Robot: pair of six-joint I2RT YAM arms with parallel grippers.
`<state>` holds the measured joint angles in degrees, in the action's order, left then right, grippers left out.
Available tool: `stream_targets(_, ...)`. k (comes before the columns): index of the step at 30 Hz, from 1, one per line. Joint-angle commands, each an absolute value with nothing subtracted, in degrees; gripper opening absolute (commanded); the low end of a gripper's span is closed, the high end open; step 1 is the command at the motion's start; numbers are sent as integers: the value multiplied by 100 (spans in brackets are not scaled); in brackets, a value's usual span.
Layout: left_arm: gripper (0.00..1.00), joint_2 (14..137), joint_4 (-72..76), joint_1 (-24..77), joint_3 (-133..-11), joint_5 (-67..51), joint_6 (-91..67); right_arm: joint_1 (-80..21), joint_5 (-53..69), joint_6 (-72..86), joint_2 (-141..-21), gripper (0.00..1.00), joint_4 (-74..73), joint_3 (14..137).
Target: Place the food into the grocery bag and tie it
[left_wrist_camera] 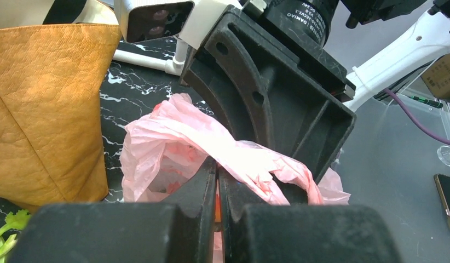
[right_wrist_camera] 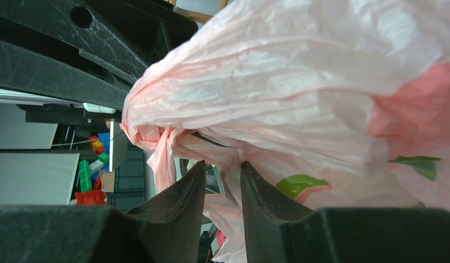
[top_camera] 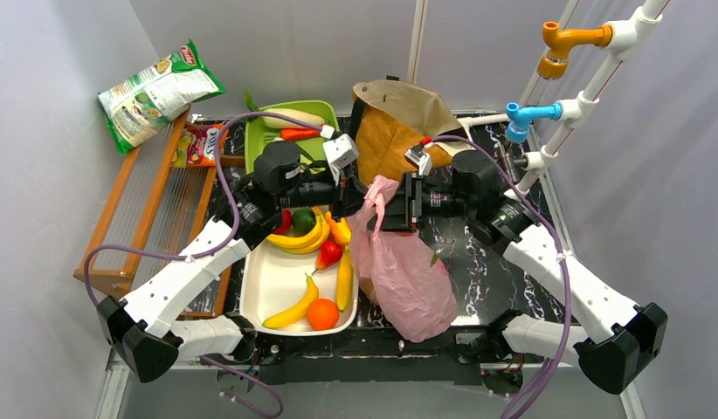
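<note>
The pink grocery bag point(top_camera: 408, 279) lies on the dark table, its gathered top lifted between both grippers. My left gripper point(top_camera: 354, 206) is shut on a strand of the bag's top, and pink film drapes over its tips point(left_wrist_camera: 217, 164). My right gripper point(top_camera: 392, 211) faces it from the right. Its jaws point(right_wrist_camera: 223, 163) stand a little apart around a thin twisted strand of the bag point(right_wrist_camera: 299, 82). The food lies outside the bag in the white tray point(top_camera: 259, 305): a banana bunch point(top_camera: 303, 237), a single banana, two other yellow pieces, an orange point(top_camera: 322, 314), two red pieces point(top_camera: 328, 254) and a green piece point(top_camera: 302, 220).
A brown paper bag point(top_camera: 395, 122) stands right behind the grippers and shows in the left wrist view point(left_wrist_camera: 42, 109). A green tray point(top_camera: 268, 144) with a radish sits at the back. A wooden rack point(top_camera: 150, 209) and crisp packet point(top_camera: 155, 92) are at the left.
</note>
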<state>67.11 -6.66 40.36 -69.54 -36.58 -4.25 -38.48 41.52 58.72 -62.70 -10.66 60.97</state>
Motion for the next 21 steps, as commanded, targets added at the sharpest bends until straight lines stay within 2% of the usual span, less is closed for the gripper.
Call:
stream_targets(1,0,6767,-857,4060,-7214,-3415,-363,-3918,4418,5621,-6285,37,-1211,6365)
stream_targets(7,0,6734,-778,4060,-7229,-3570,-309,-3895,3678,4740,-6211,44,-3011,7000)
stream_targets(14,0,6639,-494,4061,-7083,-3913,-413,-3856,3600,4645,-6678,49,-3403,7824)
stream_targets(18,0,6627,-457,4061,-7056,-3925,-404,-3745,3559,4655,-6836,46,-3600,8052)
stream_targets(20,0,6629,-448,4060,-7038,-3920,-400,-3720,3489,4616,-6873,40,-3822,8220)
stream_targets(21,0,6628,-443,4053,-7028,-3919,-396,-3714,3481,4610,-6869,34,-3845,8252)
